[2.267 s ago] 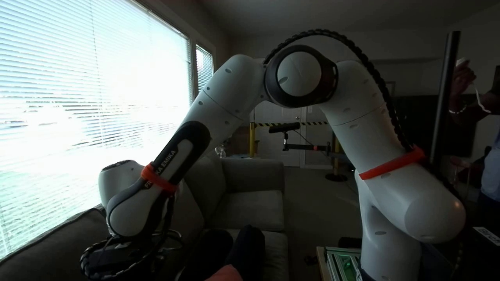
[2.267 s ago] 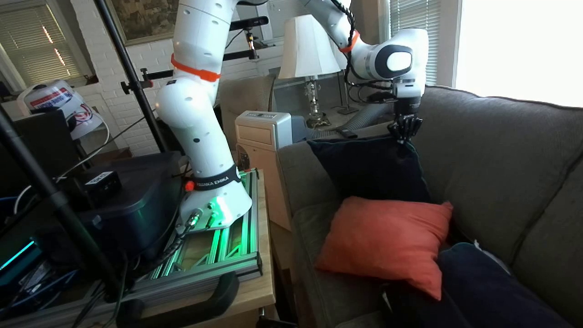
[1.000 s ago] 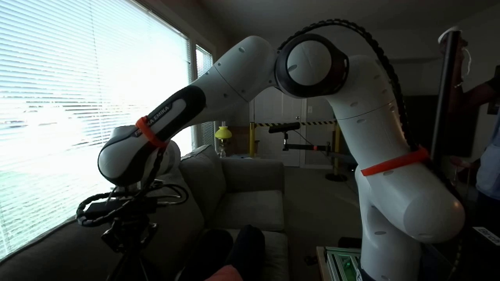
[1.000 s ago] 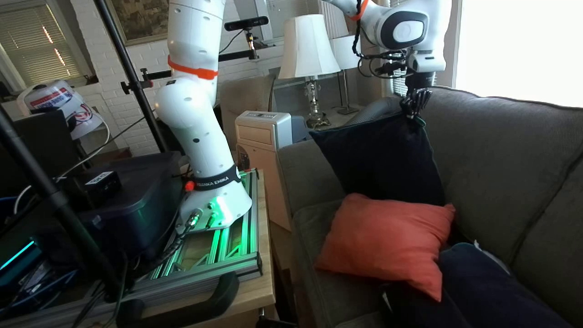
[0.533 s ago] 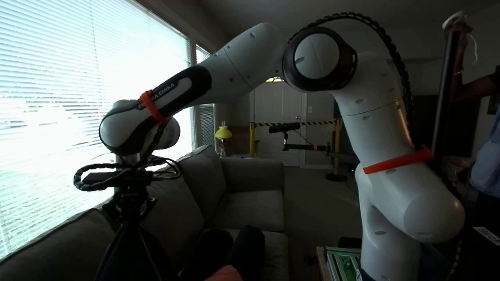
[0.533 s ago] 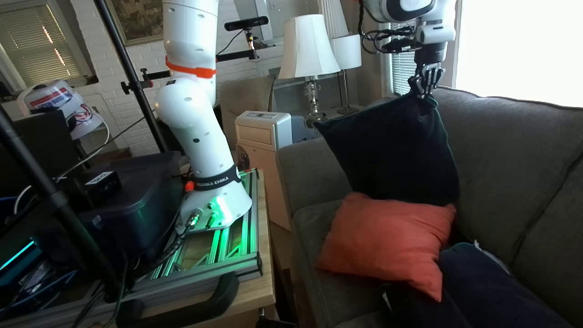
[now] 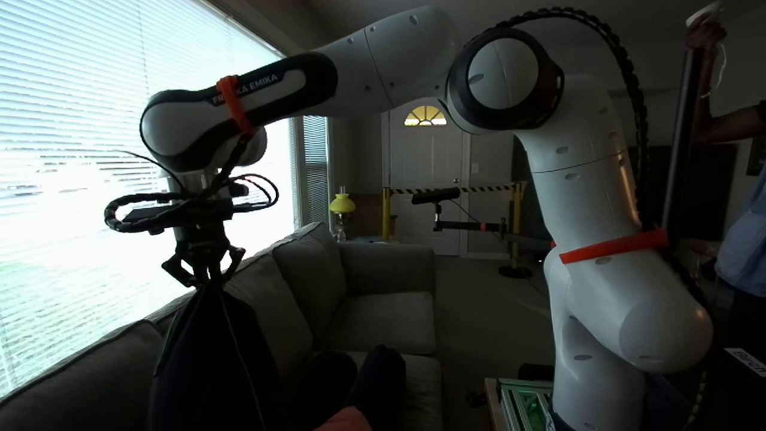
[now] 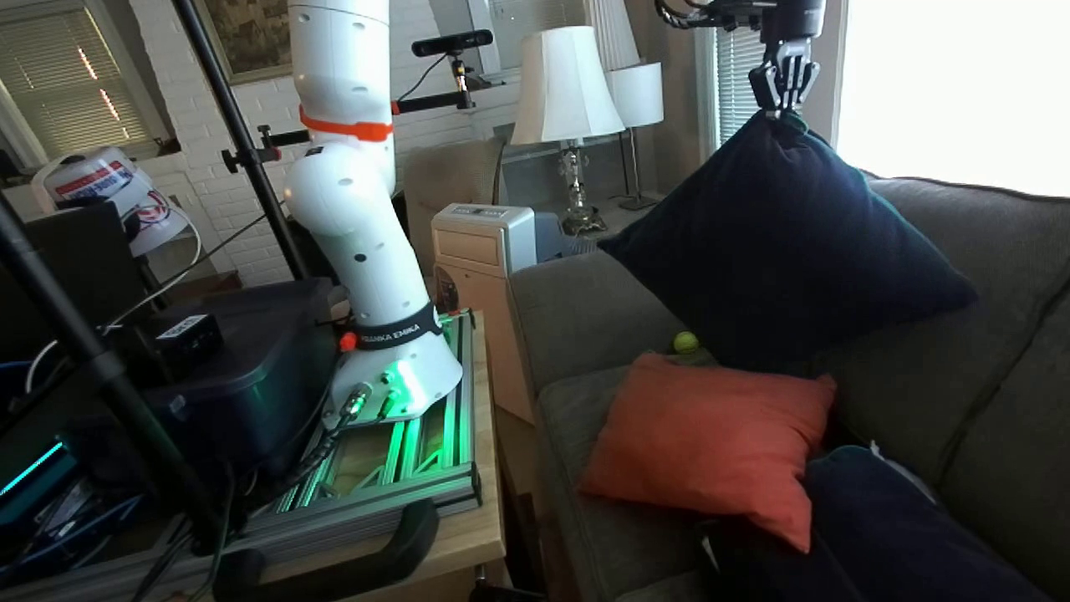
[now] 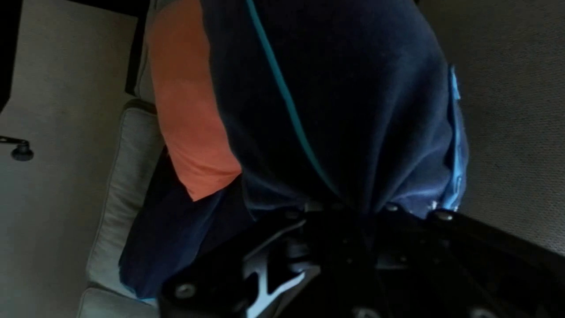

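In an exterior view, a dark bin [image 8: 255, 405] sits at near left, contents hidden. At right, the gripper [image 8: 781, 109] is clamped on one corner of a navy cushion [image 8: 786, 242], teal-piped, creased at the pinch, hanging point-up over the sofa [image 8: 577, 322], beyond an orange pillow [image 8: 710, 439].

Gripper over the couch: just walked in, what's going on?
The Franka arm has its gripper shut on the upper corner of a navy pillow, holding it up against the view of the couch. I can't tell whether its lower end touches anything. An orange pillow and a second navy pillow lie on the seat. A yellow-green ball shows near the armrest, just past the orange pillow.
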Action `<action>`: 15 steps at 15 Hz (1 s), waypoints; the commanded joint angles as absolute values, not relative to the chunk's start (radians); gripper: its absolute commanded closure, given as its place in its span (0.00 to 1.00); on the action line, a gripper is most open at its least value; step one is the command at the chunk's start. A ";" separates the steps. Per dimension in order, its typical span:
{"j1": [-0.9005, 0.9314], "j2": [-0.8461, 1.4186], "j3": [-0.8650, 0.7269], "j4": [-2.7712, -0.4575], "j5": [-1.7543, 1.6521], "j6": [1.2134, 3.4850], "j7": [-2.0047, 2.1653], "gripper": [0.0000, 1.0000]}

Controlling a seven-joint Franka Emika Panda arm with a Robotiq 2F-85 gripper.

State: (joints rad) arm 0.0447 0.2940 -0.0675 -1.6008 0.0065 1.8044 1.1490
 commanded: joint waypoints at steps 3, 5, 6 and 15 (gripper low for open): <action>0.054 0.288 -0.072 -1.479 -0.107 1.594 1.156 0.98; 0.052 0.281 -0.071 -1.466 -0.136 1.549 1.141 0.98; 0.054 0.278 -0.071 -1.456 -0.154 1.522 1.137 0.98; 0.047 0.192 -0.073 -1.439 -0.241 1.384 1.183 0.98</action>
